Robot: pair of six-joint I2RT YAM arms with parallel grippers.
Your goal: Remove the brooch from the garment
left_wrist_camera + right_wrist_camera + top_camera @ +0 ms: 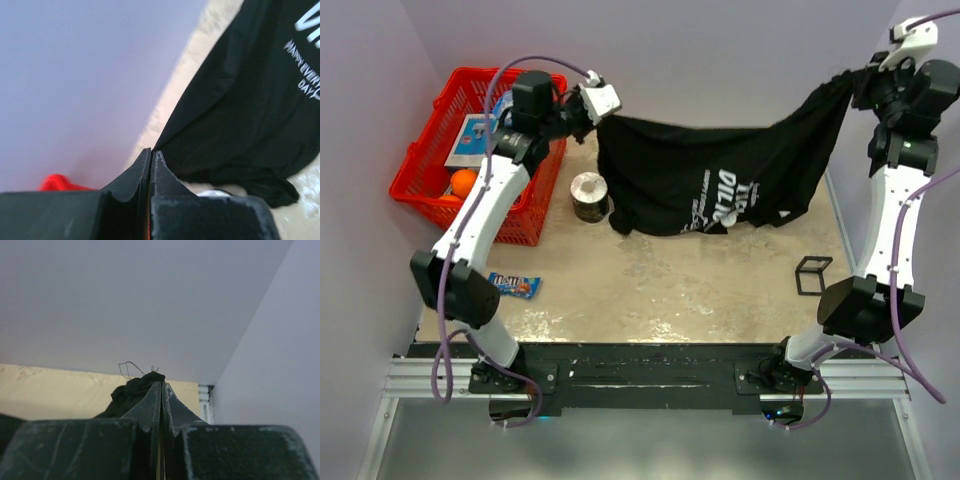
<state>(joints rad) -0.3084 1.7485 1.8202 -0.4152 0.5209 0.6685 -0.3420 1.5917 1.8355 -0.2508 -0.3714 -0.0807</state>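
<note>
Over mottled tabletop (pixel 720 290), limp black garment (pixel 720 170), sagging

You're looking at a worn beige tabletop (pixel 670 285), mottled and scuffed (paler patches toward the near edge), boxed in by a plain lilac-grey back wall (pixel 720 60), a left wall (pixel 360 120) and a right wall (pixel 280 365). Light falls soft and even. A black plate (pixel 650 375) on aluminium rails (pixel 410 385) edges the near side.
</note>
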